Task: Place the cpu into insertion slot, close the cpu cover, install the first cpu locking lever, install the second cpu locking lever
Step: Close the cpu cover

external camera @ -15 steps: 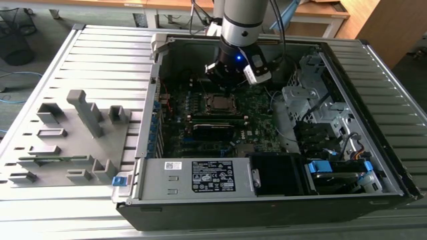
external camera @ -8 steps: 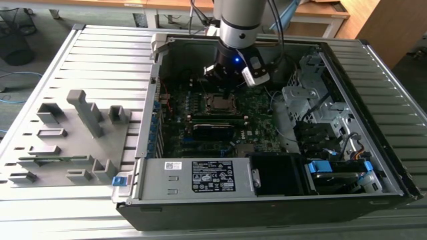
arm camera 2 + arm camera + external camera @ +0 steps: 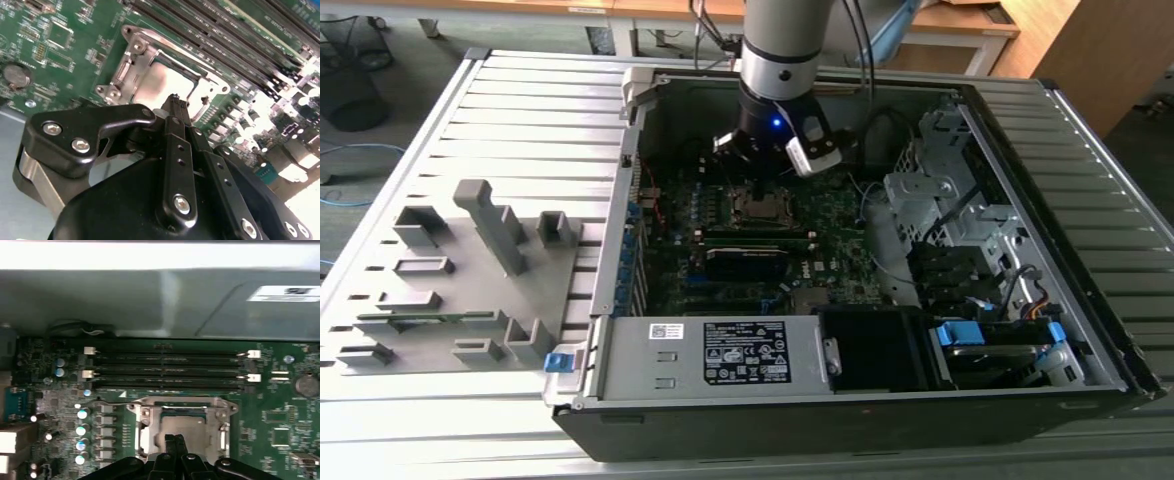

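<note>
The cpu (image 3: 165, 82) lies in its socket on the green motherboard, its dull silver top showing through the window of the cpu cover (image 3: 131, 65). The cover looks to be lying flat over the chip. In the first wrist view the cpu (image 3: 189, 426) and the cover's frame (image 3: 145, 422) sit just beyond my fingertips. My gripper (image 3: 175, 100) hangs right over the socket's near edge, its fingers pressed together with nothing between them. From outside, the gripper (image 3: 755, 180) stands above the socket (image 3: 758, 206) inside the open computer case. I cannot tell how the locking levers stand.
Long memory slots (image 3: 170, 367) run beside the socket, with capacitors (image 3: 81, 430) on another side. A coin battery (image 3: 15, 75) sits on the board. The power supply (image 3: 707, 355), a drive cage with cables (image 3: 947, 210) and the case walls surround the board. A grey parts fixture (image 3: 467, 270) lies at the exterior view's left.
</note>
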### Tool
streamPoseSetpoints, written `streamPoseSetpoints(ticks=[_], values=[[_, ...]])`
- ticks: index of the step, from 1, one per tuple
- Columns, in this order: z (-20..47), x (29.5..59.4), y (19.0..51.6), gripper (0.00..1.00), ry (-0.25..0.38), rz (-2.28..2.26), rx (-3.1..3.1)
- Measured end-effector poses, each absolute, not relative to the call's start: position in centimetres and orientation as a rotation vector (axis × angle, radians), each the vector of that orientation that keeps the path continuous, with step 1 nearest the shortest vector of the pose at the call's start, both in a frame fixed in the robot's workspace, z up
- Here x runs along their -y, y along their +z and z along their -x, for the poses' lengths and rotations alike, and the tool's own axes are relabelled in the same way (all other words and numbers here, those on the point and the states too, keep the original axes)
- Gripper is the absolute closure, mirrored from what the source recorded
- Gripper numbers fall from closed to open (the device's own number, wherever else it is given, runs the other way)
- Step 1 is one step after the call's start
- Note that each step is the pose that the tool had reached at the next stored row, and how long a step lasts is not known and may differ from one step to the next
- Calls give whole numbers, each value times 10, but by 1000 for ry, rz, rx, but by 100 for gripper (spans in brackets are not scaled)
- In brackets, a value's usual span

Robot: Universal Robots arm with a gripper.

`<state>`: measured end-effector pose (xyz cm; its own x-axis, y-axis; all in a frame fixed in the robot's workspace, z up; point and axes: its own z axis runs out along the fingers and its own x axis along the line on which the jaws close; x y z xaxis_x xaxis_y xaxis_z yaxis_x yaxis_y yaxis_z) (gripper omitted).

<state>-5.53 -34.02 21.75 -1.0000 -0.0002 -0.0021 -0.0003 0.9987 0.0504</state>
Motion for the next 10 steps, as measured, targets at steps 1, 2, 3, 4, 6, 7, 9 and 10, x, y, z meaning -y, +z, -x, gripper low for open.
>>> streamPoseSetpoints(ticks=[1,2,3,4,6,7,9,10], values=[[58,340,217,89,79,0,-3138],[61,340,216,89,78,1,-3137],[63,340,216,89,77,1,-3136],[65,340,215,89,77,1,-3136],[68,340,215,89,74,1,-3136],[70,340,214,89,72,1,-3136],[72,340,213,89,69,1,-3135],[73,340,212,89,69,1,-3135]])
